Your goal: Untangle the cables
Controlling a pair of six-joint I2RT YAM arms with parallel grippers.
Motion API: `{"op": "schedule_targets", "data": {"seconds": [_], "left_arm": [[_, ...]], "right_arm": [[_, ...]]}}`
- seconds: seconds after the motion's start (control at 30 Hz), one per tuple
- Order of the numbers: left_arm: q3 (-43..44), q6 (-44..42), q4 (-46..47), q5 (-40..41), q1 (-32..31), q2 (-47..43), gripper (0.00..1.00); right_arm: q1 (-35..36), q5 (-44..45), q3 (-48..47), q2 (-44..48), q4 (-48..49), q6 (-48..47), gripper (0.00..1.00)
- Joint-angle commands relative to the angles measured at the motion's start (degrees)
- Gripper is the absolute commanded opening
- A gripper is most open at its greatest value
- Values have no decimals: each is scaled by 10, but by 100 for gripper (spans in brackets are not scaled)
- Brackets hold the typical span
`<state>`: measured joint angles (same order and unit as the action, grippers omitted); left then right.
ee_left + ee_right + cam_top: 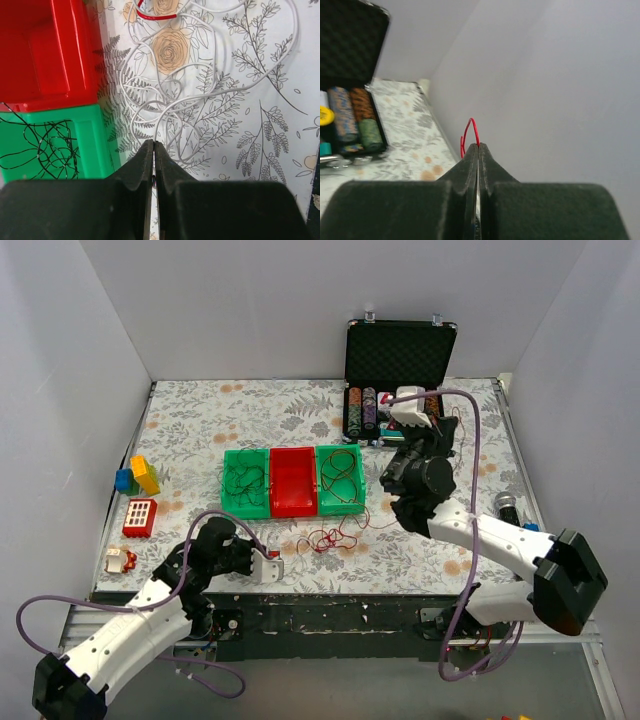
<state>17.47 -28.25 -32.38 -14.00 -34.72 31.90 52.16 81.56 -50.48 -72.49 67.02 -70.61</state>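
The white cable (200,87) lies in loose coils on the flowered table, and one strand runs into my left gripper (153,146), which is shut on it near the front edge (272,568). The red cable (335,533) lies tangled in front of the bins. My right gripper (478,146) is shut on a loop of the red cable (470,131) and holds it raised at the back right (452,430). Dark cables lie coiled in the left green bin (245,483) and the right green bin (340,478). The red bin (293,480) between them holds no cable.
An open black case (400,355) with poker chips stands at the back right. Toy blocks (138,476), a red-and-white toy (140,517) and a small figure (119,560) sit at the left. A dark object (508,508) lies by the right edge.
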Motion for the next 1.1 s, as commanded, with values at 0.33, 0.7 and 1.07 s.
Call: {"op": "schedule_targets", "data": {"seconds": [0.33,0.7,1.07], "left_arm": [[7,6,63,-2,-3,-13,0],[-46,-11,100,16,-2,-41,0],[-43,15,123,29,-2,-27,0]], "right_arm": [[23,171,-162,-263,414,-346,78],[76,126,-581,-306,371,-470,83],[235,-140,-462,-117,-89,-127,88]]}}
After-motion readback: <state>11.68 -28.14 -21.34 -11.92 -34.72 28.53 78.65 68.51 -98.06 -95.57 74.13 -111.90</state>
